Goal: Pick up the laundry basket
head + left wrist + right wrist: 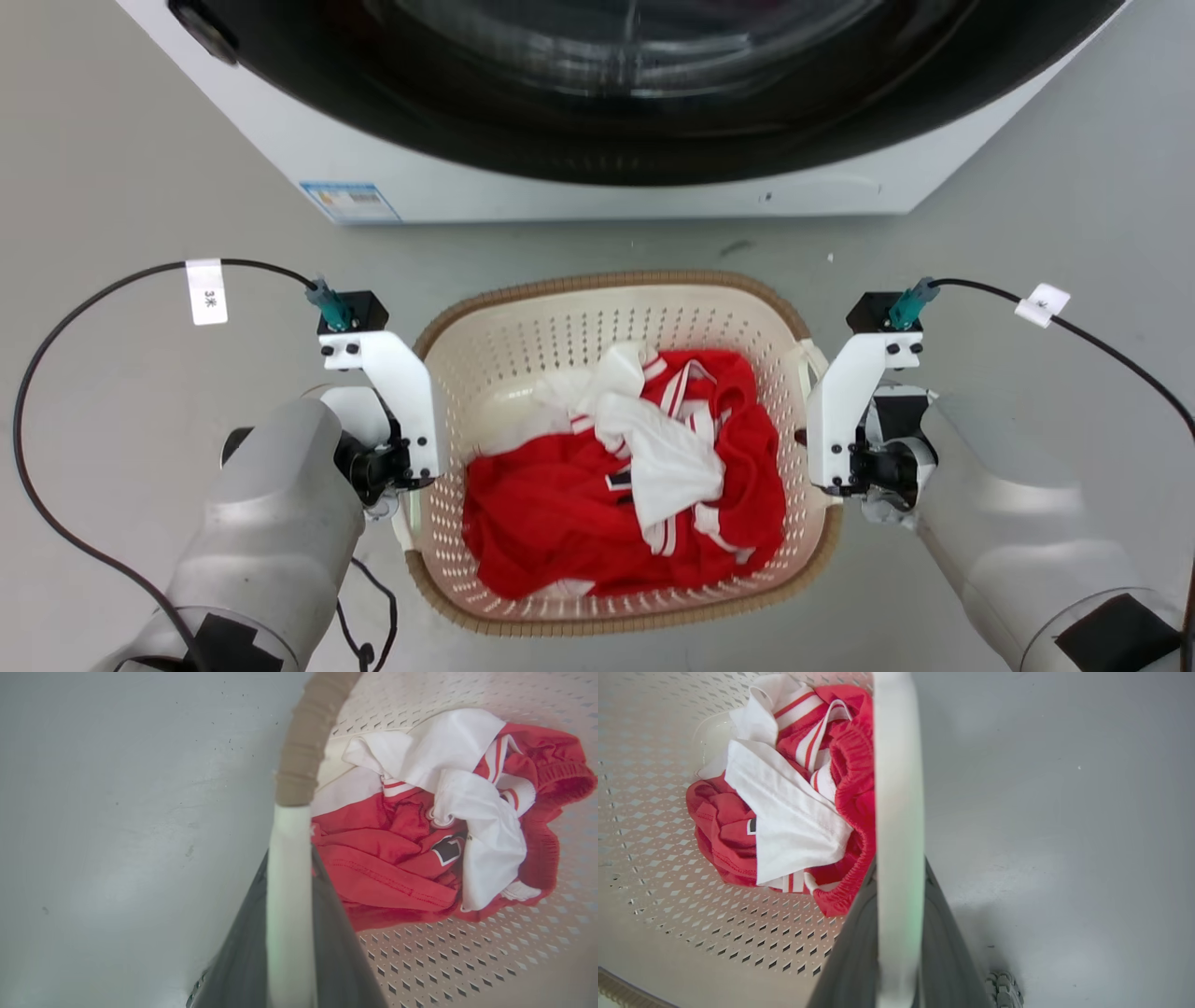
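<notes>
The laundry basket (523, 327) is cream-white and perforated with a brown woven-look rim (303, 742), and it sits between my two arms in front of the washing machine. Red and white clothes (644, 467) lie heaped inside it. My left gripper (289, 858) is shut on the white handle (288, 896) at the basket's left side, with one dark finger (240, 952) on either side of it. My right gripper (900, 868) is shut on the right white handle (899, 788) in the same way. In the head view both grippers' fingertips are hidden under the wrist brackets (397, 383).
A white washing machine (420, 177) with a dark round door stands just beyond the basket. Grey floor (121, 168) surrounds the basket on all sides. Black cables (56, 345) loop out from both wrists.
</notes>
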You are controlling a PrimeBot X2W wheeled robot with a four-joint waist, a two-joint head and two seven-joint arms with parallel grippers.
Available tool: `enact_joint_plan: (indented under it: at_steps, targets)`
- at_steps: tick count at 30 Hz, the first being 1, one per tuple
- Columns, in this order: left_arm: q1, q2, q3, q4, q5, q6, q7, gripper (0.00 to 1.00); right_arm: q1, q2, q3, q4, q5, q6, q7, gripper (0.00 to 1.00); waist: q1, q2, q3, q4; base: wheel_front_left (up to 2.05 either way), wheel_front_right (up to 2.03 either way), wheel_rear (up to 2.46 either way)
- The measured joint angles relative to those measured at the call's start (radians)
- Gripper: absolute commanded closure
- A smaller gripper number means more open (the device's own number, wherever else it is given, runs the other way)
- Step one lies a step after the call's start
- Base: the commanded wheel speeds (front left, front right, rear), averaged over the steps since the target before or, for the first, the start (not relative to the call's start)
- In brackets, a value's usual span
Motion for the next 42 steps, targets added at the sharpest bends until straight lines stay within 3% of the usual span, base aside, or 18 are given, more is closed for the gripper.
enact_joint_plan:
  at_steps: [15,30,42]
  targets:
    - [0.067,0.014,-0.070,-0.006,-0.098,0.002,0.133,1.00,0.038,0.000,0.016,0.022,0.073,-0.001,0.229,1.00,0.0000,0.0000,-0.261,-0.005,0.00,0.00,0.00]
    - [0.156,0.005,-0.124,0.010,-0.132,0.001,0.137,1.00,0.131,0.002,0.012,0.035,0.077,-0.001,0.288,1.00,-0.0001,0.0000,-0.437,-0.022,0.00,0.00,0.00]
    - [0.193,-0.008,-0.158,0.018,-0.158,0.001,0.131,1.00,0.174,0.001,0.002,0.037,0.070,-0.001,0.296,1.00,-0.0001,0.0000,-0.489,-0.015,0.00,0.00,0.00]
